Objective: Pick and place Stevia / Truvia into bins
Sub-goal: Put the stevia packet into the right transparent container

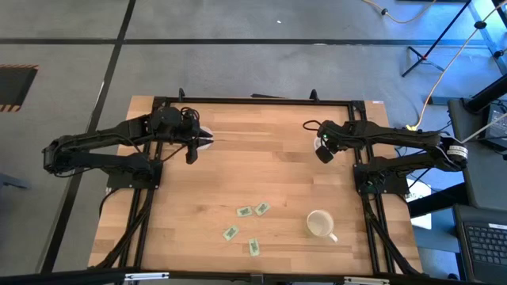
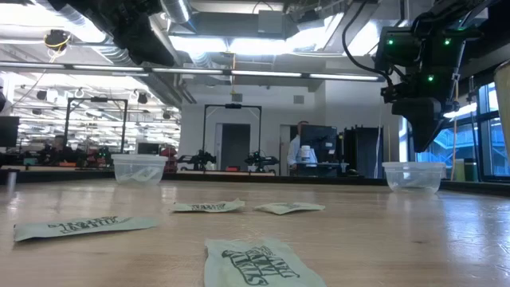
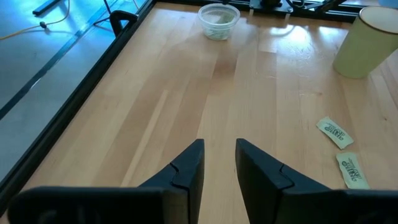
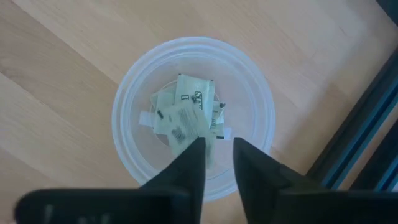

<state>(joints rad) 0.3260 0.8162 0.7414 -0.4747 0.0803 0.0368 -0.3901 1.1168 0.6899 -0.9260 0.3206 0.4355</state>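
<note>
While my left gripper (image 1: 192, 147) waits near the left cup (image 2: 139, 169) at the back of the table (image 1: 277, 174), I see its fingers a little apart with nothing between them.

Four packets (image 1: 245, 211) lie flat on the wood near the front edge, close together, and a white mug (image 1: 319, 224) stands to their right. I think they are very light, thin and bendy, and may slide when touched. I would pinch one by a short edge, or press down and scrape it up.

On the right, my right gripper (image 4: 216, 158) hangs over the right cup (image 4: 194, 118). Its fingers are slightly apart and empty. More packets lie inside that cup.
</note>
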